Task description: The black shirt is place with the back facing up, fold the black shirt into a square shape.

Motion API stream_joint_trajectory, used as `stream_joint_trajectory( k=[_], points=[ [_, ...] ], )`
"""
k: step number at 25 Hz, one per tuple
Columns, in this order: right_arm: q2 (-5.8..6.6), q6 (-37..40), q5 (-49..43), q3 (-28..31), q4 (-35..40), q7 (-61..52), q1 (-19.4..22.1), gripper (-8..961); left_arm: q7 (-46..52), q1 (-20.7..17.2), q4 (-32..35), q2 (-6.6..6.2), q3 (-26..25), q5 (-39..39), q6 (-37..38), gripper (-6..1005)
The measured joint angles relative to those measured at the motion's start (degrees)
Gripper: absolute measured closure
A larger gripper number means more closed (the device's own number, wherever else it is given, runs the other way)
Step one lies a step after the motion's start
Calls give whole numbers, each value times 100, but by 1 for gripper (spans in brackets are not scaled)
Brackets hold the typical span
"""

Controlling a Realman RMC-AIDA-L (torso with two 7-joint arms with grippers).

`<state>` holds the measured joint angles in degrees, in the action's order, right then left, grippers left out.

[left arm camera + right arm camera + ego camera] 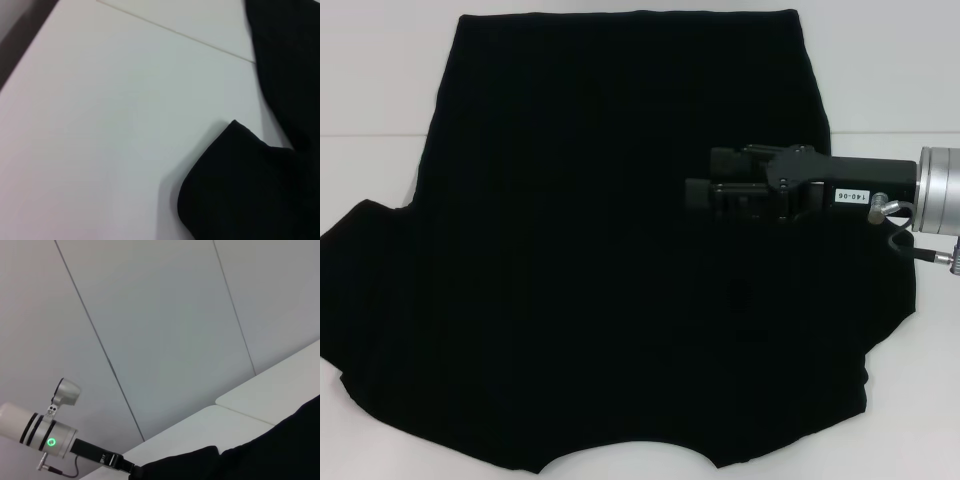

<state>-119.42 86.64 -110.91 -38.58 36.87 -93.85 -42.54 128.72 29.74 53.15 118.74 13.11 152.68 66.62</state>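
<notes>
The black shirt [590, 260] lies spread flat on the white table [380, 90], plain side up, with its curved neckline at the near edge and a sleeve out to each side. My right gripper [705, 175] reaches in from the right and hovers over the shirt's right half, pointing left. The left wrist view shows the left sleeve's corner [240, 165] on bare table. Far off in the right wrist view, my left gripper [127, 467] is by the shirt's edge [175, 462], behind its silver wrist with a green light.
A seam [370, 135] crosses the white table behind the left sleeve. Bare tabletop [110, 125] stretches left of the shirt. Grey wall panels [165, 330] stand behind the table.
</notes>
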Motion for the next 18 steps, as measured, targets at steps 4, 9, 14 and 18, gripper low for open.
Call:
stream_joint_trajectory(
  k=[4, 9, 14, 18],
  points=[
    [0, -2, 0, 0, 4, 0, -6, 71, -17, -20, 10, -5, -114, -7, -1, 997],
    [0, -3, 0, 0, 4, 0, -17, 71, -31, -29, 21, -28, -280, -7, -34, 996],
    [0, -9, 0, 0, 4, 0, -18, 71, -34, -30, 72, -47, -372, -7, -47, 996],
    [0, -16, 47, 0, 4, 0, -16, 72, -36, -30, 81, -58, -370, -7, 9, 996]
  ],
)
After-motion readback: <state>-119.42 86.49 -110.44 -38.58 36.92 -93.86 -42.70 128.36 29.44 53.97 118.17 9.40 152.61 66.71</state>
